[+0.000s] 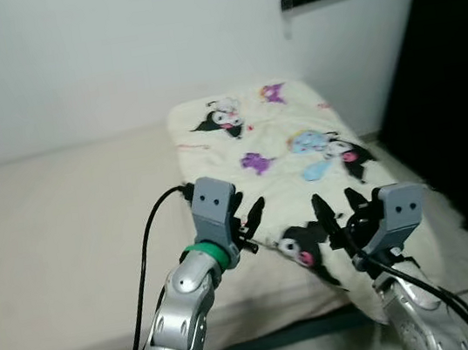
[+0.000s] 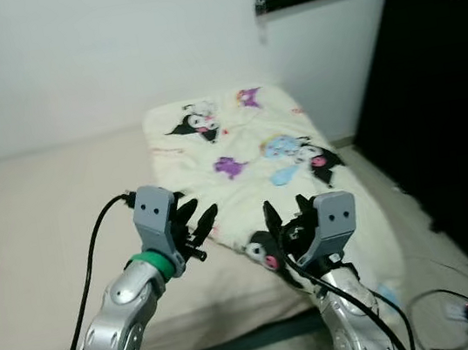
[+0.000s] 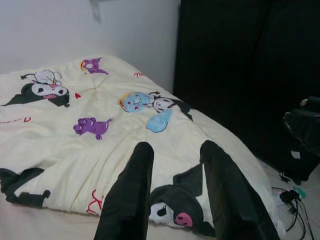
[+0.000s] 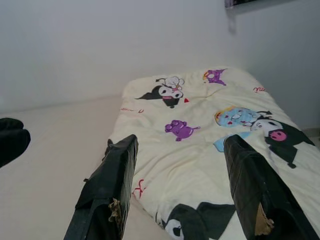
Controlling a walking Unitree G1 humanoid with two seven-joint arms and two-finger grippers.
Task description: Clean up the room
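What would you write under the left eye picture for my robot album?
Both grippers, left gripper and right gripper, open above a cartoon-print blanket on the bed.

You are looking at a softly lit indoor scene with flat, even light and no hard shadows on the white wall (image 1: 111, 61) or the pale mattress (image 1: 59, 245). The cream blanket (image 1: 281, 133) reads bright, slightly washed out, its cartoon prints a little soft in both eye views. The dark cabinet (image 1: 459, 88) on the robot's right falls to near-black with no detail. Your wrist views are grainy, and the near black fingers (image 3: 130, 195) are out of focus.
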